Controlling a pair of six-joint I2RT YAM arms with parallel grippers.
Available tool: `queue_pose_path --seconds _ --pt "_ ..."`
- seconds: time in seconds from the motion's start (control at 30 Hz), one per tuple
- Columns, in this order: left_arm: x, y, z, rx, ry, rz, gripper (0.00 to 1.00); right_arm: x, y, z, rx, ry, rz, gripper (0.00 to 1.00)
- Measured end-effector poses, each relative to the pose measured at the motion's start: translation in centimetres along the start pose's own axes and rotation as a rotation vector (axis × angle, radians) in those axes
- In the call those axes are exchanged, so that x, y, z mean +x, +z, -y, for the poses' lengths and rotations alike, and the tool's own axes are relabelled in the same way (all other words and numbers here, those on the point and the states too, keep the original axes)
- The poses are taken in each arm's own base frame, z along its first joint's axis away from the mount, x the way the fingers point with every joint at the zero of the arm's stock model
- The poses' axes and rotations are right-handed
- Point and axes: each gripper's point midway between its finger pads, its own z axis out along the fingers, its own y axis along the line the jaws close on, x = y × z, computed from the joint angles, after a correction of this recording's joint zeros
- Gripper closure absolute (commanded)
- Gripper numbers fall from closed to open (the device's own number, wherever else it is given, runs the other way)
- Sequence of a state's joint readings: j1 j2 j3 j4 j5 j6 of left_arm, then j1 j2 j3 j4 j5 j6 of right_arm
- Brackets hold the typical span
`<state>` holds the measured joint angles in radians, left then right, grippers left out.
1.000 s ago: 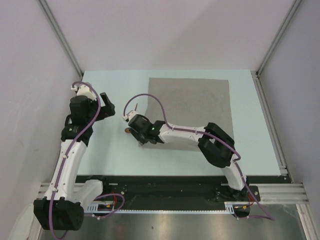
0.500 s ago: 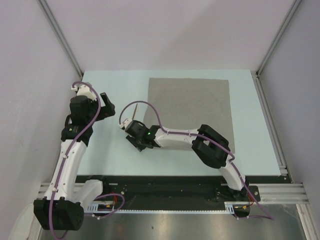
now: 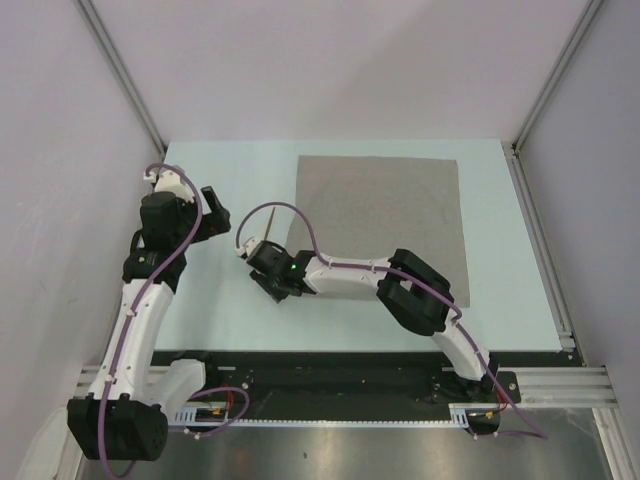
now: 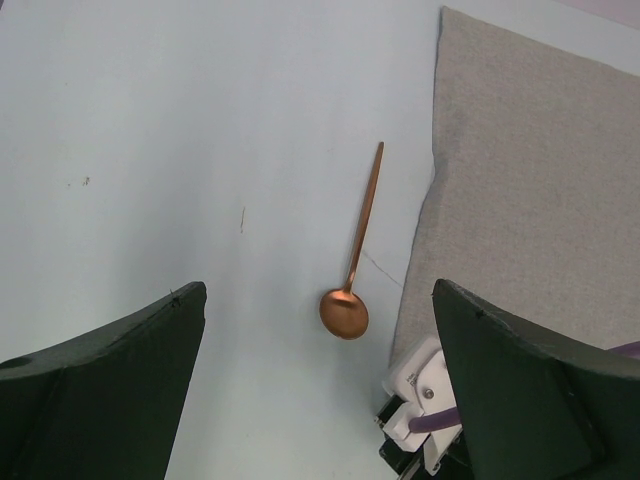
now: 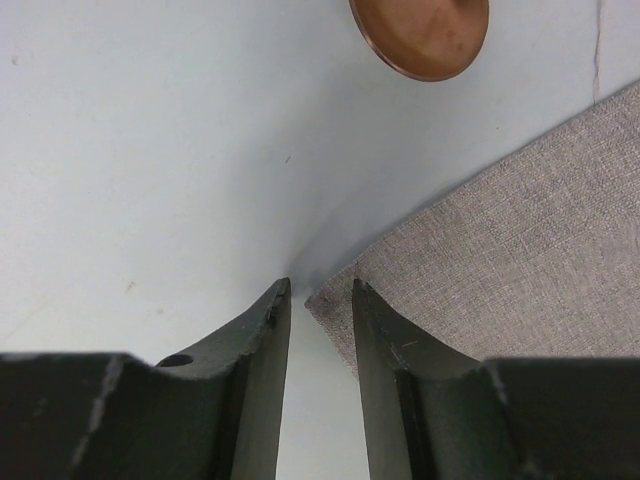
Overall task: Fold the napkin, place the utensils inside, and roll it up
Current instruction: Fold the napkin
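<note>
The grey-beige napkin [image 3: 380, 215] lies flat on the table, its left edge also in the left wrist view [image 4: 530, 180]. A small copper-brown spoon [image 4: 352, 270] lies just left of that edge, bowl toward me; only its handle [image 3: 272, 222] shows from above. My right gripper [image 3: 278, 290] is down at the napkin's near-left corner. Its jaws [image 5: 320, 290] stand narrow, with the corner of the napkin [image 5: 500, 240] between them against the right finger and the spoon bowl [image 5: 420, 35] beyond. My left gripper [image 3: 215, 215] hovers wide open [image 4: 318, 290] over the table left of the spoon.
The pale blue table [image 3: 230, 310] is walled in by grey panels at the left, back and right. A metal rail [image 3: 540, 380] runs along the near edge by the arm bases. The right arm's white wrist [image 4: 425, 400] shows low in the left wrist view.
The right gripper has shifted a little left and nearer, down to the napkin's near-left corner, and its jaws have narrowed. The left arm has not moved.
</note>
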<state>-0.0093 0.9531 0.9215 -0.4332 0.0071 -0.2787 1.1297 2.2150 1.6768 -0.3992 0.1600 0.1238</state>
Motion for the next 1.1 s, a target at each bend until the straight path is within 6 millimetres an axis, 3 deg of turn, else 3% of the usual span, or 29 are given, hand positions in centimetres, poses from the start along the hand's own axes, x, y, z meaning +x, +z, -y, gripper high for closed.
queue_pose_path --seconds 0.23,0.4,0.47,0.7,0.83,1.1 --pt "0.0 0.0 0.0 0.0 0.0 0.0 0.0 0.2 0.0 0.4 -0.011 0.057 -0.017 0.72" --pt "0.0 0.0 0.0 0.0 0.0 0.0 0.0 0.3 0.1 0.5 -0.035 0.092 -0.026 0.89" --pt "0.0 0.0 0.0 0.0 0.0 0.0 0.0 0.3 0.1 0.5 -0.053 0.107 -0.03 1.0" --pt "0.0 0.0 0.0 0.0 0.001 0.0 0.0 0.1 0.0 0.3 -0.105 0.13 -0.036 1.0" --pt "0.3 0.0 -0.1 -0.003 0.001 -0.007 0.0 0.4 -0.3 -1.2 -0.178 0.134 -0.044 1.0" --pt "0.3 0.0 -0.1 -0.004 0.001 -0.008 0.0 2.1 -1.9 -7.1 -0.324 0.114 -0.107 1.0"
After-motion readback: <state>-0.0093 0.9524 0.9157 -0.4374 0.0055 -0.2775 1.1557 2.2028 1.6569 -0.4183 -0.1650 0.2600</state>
